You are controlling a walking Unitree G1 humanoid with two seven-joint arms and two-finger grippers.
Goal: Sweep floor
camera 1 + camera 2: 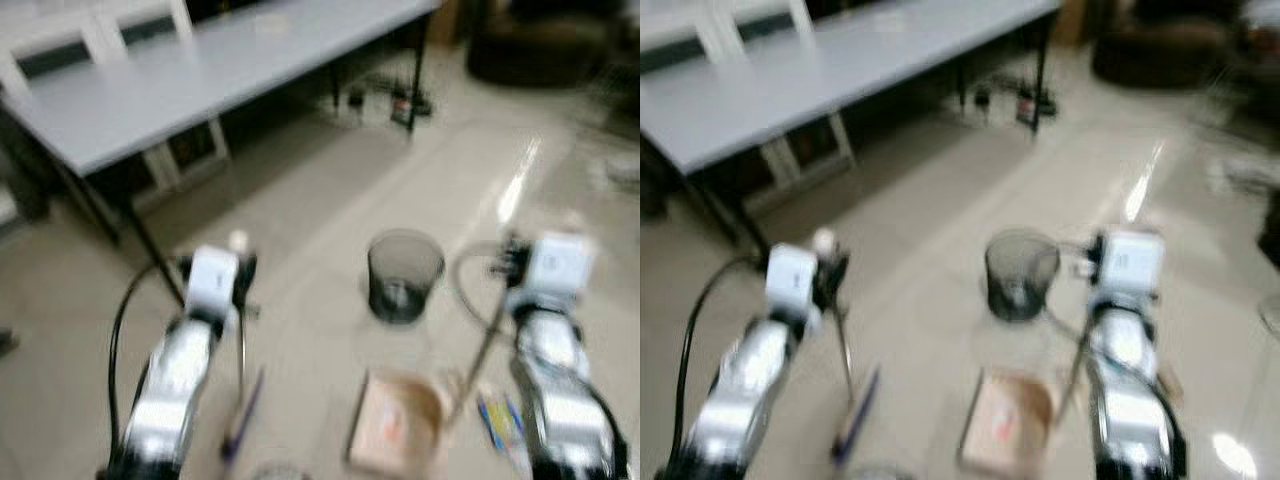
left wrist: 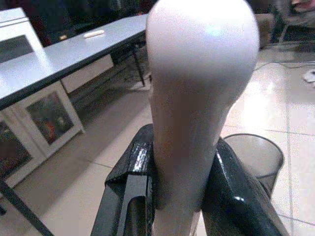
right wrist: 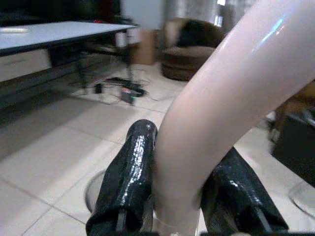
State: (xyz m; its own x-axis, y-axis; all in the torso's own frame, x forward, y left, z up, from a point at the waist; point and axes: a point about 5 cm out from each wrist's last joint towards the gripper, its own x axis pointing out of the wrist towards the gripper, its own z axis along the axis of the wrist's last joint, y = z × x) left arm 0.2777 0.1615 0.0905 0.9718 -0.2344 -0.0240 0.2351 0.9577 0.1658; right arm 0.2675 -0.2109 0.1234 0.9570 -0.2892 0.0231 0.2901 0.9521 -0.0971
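The left gripper [image 2: 179, 196] is clamped on the broom handle [image 2: 197, 98], and the right gripper [image 3: 179, 196] grips the dustpan handle [image 3: 221, 98]. The dustpan [image 1: 395, 425] rests on the floor [image 1: 330, 200] near the bin [image 1: 404, 275]. I judge the sweeping is hardly started.

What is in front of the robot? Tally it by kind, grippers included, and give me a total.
Grippers: 2, the left gripper and the right gripper, each shut on a pale handle
broom: 1
dustpan: 1
bin: 1
table: 1
Total: 6
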